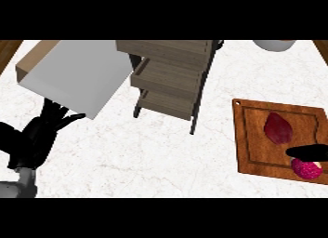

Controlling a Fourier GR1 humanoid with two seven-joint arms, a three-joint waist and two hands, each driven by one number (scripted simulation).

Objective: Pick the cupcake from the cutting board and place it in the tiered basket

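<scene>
A white marbled surface [159, 153] is seen from steeply above. At the right, a wooden cutting board [255, 139] lies flat. Two things are carried on it: a dark red, pointed item [278, 127] near the middle, and the cupcake [307, 169], pink-topped with a pale band, close to the board's near right corner. The right hand [316, 152] is seen only as dark fingers coming in from the right edge, laid across the top of the cupcake; whether anything is yet held cannot be told, and how far the fingers are spread cannot be told either.

The tiered basket [170, 79], a stand of stacked wooden trays on dark legs, is placed near the middle of the far side, well apart from the board. A grey box [74, 76] is set to its left, and a white bowl [272, 44] is partly seen at the far edge.

The left hand [29, 139] is held open at the lower left, fingers up, at rest.

For the grasp to be done well, the fingers should probably be closed round the cupcake's sides rather than its top, the red item left untouched, and the cupcake lifted straight before being carried leftward to a tray.
</scene>
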